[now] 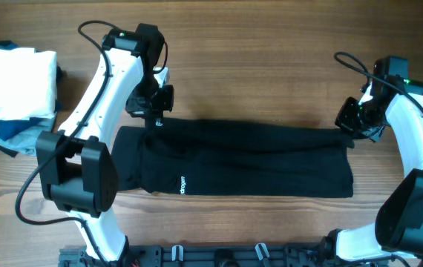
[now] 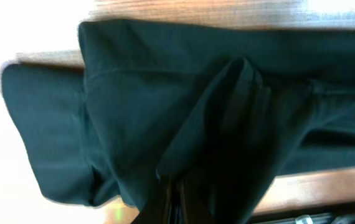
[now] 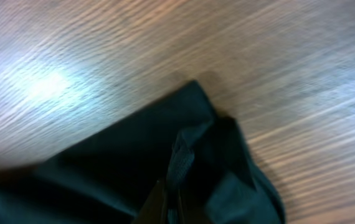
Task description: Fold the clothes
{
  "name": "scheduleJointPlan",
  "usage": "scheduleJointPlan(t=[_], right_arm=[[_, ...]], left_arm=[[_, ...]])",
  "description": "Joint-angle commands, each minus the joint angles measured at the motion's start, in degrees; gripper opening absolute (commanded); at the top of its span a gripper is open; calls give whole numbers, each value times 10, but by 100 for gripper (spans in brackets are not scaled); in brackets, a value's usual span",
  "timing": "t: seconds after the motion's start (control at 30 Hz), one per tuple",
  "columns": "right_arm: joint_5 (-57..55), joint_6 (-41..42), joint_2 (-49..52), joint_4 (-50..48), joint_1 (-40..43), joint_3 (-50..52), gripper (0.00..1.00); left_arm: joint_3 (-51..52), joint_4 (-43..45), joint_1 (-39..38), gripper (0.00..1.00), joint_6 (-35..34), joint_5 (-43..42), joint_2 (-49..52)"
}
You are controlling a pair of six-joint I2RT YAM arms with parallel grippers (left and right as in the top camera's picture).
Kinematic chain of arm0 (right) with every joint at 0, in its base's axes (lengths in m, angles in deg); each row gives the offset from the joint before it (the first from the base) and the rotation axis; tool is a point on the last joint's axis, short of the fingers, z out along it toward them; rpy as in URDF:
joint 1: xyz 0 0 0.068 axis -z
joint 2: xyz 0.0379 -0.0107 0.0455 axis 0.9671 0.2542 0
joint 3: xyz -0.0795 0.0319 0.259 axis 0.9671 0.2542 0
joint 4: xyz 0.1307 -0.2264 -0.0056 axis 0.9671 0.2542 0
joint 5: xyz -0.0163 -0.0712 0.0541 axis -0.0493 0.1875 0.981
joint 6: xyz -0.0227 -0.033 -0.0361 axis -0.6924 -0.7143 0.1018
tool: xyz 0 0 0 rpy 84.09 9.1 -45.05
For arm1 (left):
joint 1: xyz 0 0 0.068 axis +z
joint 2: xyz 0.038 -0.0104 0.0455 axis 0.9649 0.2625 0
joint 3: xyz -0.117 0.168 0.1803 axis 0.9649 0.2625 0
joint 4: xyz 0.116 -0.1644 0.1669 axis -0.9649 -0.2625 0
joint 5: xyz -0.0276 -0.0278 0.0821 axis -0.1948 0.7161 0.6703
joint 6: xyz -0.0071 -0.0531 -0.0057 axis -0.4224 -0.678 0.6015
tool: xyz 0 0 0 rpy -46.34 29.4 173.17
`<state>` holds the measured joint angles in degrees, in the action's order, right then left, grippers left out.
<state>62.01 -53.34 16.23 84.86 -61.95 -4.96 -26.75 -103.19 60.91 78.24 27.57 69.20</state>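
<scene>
Gripping the far edge of the black garment, left end effector and right end effector were clenched; lengthwise fold judged done, crosswise folds outstanding.

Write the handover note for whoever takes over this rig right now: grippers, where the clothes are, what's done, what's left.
Left gripper: shut on the far edge of the black garment, near its left end; the left wrist view shows the fabric pulled up into a ridge.
Right gripper: shut on the garment's far right corner.
Garment: a long flat band across the table, white print facing up. White folded cloth and blue garments sit apart at far left.
Done: appears already folded lengthwise.
Left: probably bring the pinched far edge over, then fold the ends in to a compact stack.
</scene>
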Motion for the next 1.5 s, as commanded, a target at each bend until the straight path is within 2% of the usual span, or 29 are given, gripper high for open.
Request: scheduleJointPlan(t=[0.0,0.17,0.4,0.67,0.83,0.93,1.0,1.03,1.2,1.33,1.47], right_arm=[[-49,17,-8,11,0,-5,4],[-50,17,-8,82,0,-5,4],[-49,11,-8,115,0,25,4],[-52,10,-8,112,0,28,6],[-52,0,-8,115,0,28,6],[-51,1,-8,109,0,28,6],[-52,0,-8,103,0,28,6],[-52,0,-8,92,0,28,6],[-51,1,-8,80,0,28,6],[-51,1,-8,76,0,28,6],[-51,0,-8,82,0,29,8]], left_arm=[[0,-55,3,4,-9,-35,-18],[0,-135,3,4,6,-35,-45],[5,-132,2,4,3,-39,-108],[123,-104,2,4,1,-39,-108],[159,-106,2,4,1,-39,-108],[159,-42,2,4,-2,-38,-108],[160,40,2,4,-42,-5,-108],[169,88,2,4,-78,40,-107],[276,207,2,4,-128,90,-105],[360,226,2,4,-162,124,-105],[403,230,2,4,-162,127,-105]])
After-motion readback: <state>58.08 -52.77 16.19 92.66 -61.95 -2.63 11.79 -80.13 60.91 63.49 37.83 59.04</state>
